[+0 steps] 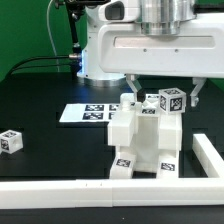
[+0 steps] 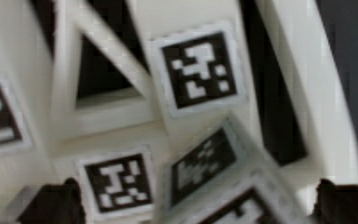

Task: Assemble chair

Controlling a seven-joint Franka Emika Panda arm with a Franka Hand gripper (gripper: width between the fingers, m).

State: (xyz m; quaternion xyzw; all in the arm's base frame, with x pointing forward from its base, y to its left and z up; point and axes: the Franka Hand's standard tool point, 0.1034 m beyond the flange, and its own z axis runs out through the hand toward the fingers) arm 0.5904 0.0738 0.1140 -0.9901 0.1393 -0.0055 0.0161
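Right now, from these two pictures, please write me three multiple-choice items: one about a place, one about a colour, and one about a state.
1. Where does the loose small cube lie, relative to the chair assembly?
A. on the exterior view's left
B. on the exterior view's right
C. on top of it

2. What colour is the table?
A. green
B. black
C. white

3. What is the state of the gripper?
A. shut on the loose cube
B. open, over the assembly
C. out of view

Answers:
1 A: the cube sits alone near the left edge.
2 B: the bare surface is black.
3 B: the jaws stand wide apart, one on either side of the assembly's top right part.
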